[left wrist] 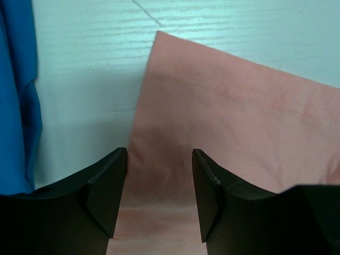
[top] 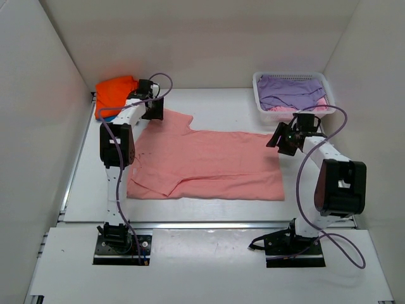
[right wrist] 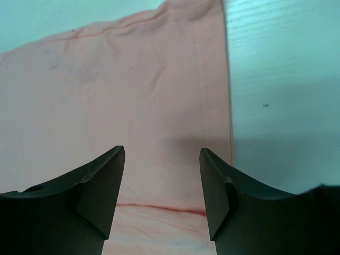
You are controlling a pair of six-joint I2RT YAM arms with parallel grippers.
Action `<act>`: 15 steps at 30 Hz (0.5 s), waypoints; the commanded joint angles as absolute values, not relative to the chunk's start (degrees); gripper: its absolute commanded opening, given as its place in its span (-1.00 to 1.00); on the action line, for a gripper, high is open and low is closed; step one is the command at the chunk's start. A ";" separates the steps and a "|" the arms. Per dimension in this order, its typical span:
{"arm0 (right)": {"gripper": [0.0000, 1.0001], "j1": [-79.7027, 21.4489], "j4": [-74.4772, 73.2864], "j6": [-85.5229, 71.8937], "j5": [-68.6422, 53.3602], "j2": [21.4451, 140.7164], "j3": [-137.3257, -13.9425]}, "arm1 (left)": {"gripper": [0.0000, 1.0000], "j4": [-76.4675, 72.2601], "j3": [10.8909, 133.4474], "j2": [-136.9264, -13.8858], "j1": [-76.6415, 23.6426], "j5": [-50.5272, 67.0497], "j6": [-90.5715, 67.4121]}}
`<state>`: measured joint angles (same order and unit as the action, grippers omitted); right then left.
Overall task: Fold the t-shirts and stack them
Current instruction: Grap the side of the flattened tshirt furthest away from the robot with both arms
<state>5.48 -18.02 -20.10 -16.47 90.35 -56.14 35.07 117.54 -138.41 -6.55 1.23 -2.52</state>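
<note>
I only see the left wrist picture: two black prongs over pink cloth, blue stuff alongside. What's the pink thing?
Observer: A salmon-pink t-shirt lying on the table, its near side folded in; those prongs are the left gripper, open over its far sleeve.
Operator: And the blue?
Observer: Blue cloth poking out beneath a bright orange t-shirt.
Operator: Any second arm?
Observer: Yes; the right gripper, open over the shirt's hem corner, beside a white basket holding a lavender t-shirt.
</note>
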 commanded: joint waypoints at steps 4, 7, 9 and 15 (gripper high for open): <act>0.19 5.71 -12.76 -22.32 -11.35 96.32 -62.23 | -0.53 44.83 121.04 -139.57 -6.33 5.88 -1.59; 0.24 5.98 -9.24 -24.07 -10.11 99.04 -62.57 | -1.00 42.55 117.43 -137.29 -7.47 6.33 -0.18; 0.24 6.06 -8.00 -24.69 -8.54 101.06 -63.37 | -1.00 40.97 114.01 -135.36 -7.74 5.71 -0.35; 0.24 7.20 -3.52 -26.37 -10.10 106.17 -65.74 | -1.00 36.84 106.98 -127.98 -7.39 6.23 -1.05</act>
